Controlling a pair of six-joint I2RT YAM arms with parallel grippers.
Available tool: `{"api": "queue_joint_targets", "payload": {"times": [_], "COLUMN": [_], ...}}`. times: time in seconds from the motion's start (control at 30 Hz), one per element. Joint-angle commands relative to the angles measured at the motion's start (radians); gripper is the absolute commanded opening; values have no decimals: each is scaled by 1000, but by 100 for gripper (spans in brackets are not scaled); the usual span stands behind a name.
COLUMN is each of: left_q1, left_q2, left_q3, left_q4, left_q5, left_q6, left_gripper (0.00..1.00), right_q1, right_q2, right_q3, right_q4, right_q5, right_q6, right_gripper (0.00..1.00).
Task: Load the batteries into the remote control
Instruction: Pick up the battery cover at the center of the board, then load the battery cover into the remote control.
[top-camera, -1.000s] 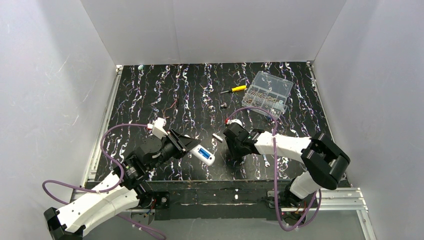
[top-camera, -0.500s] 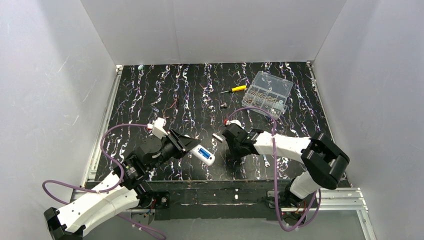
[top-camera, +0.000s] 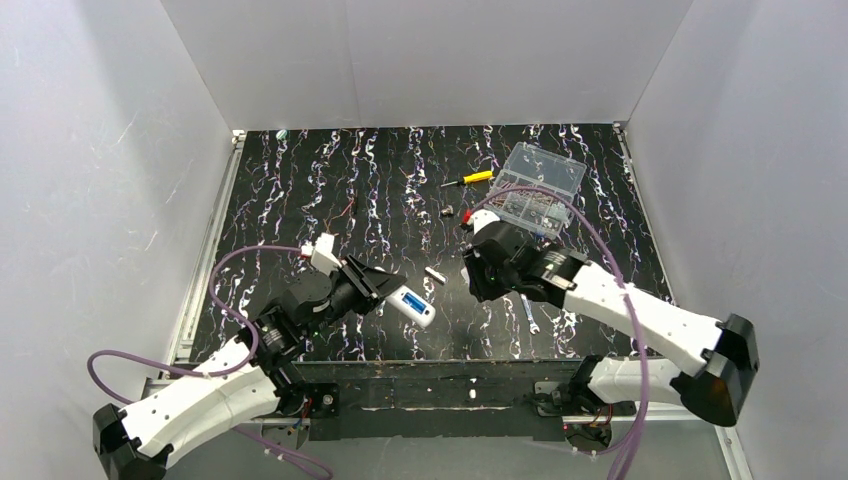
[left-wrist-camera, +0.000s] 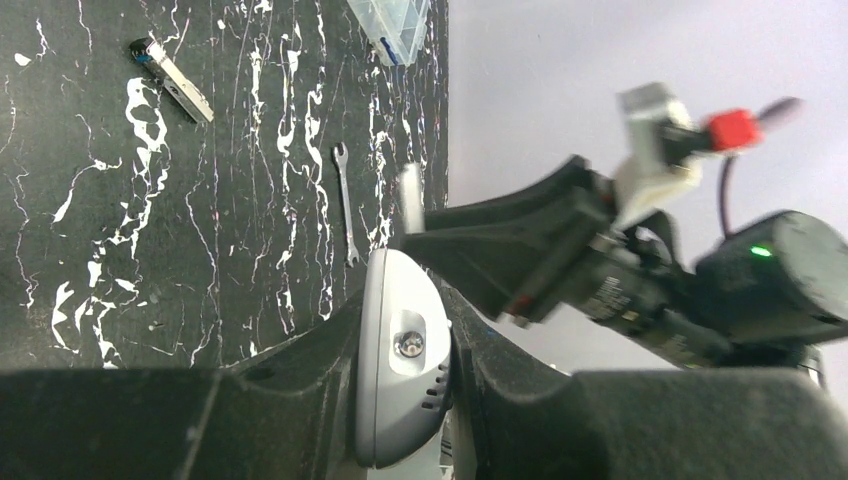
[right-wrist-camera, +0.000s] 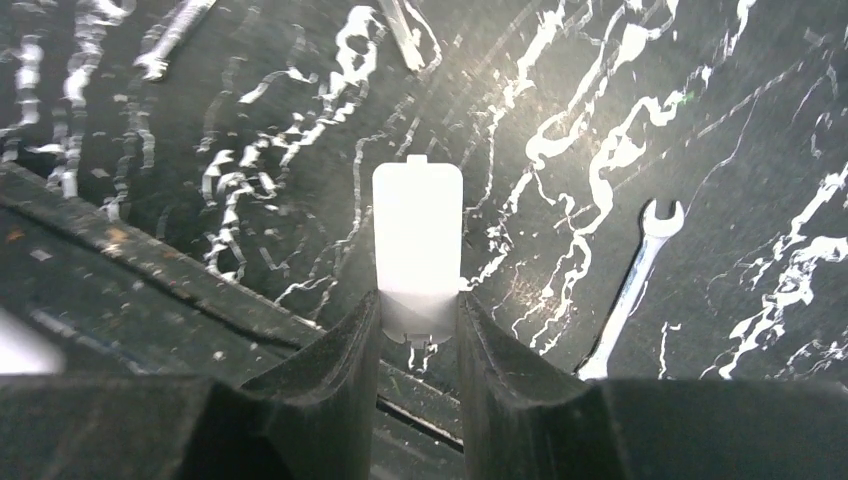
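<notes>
The remote (top-camera: 413, 307) is pinched at one end by the left tool (left-wrist-camera: 402, 340), over the near part of the bench (top-camera: 300, 200), its free end pointing toward the right arm. Just beyond it, not touching, the right tool (right-wrist-camera: 418, 312) grips 1 flat white piece (right-wrist-camera: 417, 225), perhaps a cover. A small stick (top-camera: 435, 273), possibly a battery, lies on the bench between the 2 tools. A wrench (right-wrist-camera: 630, 285) lies nearby.
</notes>
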Motion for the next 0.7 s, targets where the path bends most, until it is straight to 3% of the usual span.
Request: {"api": "queue_joint_targets", "payload": {"times": [0.0, 0.27, 0.67], "left_q1": [-1, -1, -1], "left_q2": [17, 66, 125], "left_q3": [11, 18, 43], "left_q4": [95, 150, 206], "left_q5": [-7, 12, 30], "left_q6": [-8, -22, -43], "left_gripper": [0, 0, 0], "right_q1": [5, 11, 82], "right_q2": [-80, -56, 44], "right_q3": [125, 391, 520], "right_q4": [-120, -258, -297], "right_q5": [-105, -361, -388], "right_q6": [-121, -237, -266], "right_gripper": [31, 29, 27]}}
